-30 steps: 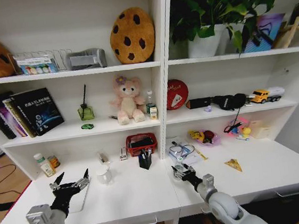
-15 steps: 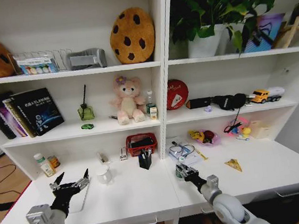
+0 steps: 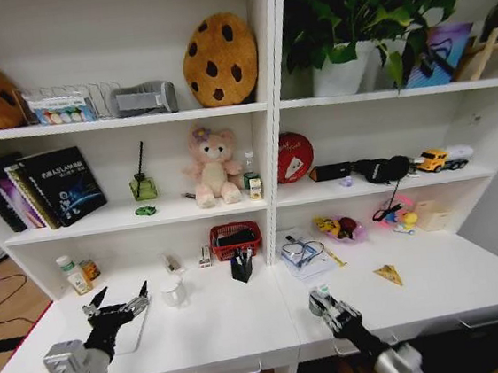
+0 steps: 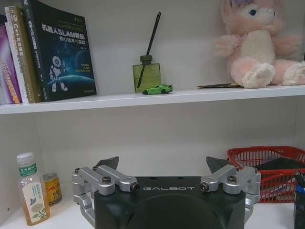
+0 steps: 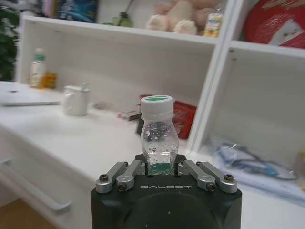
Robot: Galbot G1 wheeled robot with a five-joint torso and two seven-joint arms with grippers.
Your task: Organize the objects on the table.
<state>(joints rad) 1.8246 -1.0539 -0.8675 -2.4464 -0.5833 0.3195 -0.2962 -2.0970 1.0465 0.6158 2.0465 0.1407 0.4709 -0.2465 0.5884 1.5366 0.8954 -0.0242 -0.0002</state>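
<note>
Carrying step: the right end effector [image 5: 159,177] grips the small bottle [image 5: 159,135] above the tabletop [image 3: 237,326], needing a put-down spot, while the left end effector [image 3: 117,305] hovers open by the laptop [image 3: 132,332].

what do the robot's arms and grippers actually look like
Both arms are silver-grey metal with rounded joints. The left gripper and right gripper have black bodies marked GALBOT in pale letters, silver linkage bars fixed with dark screws, and black pointed fingertips. No loose cables are visible.
</note>
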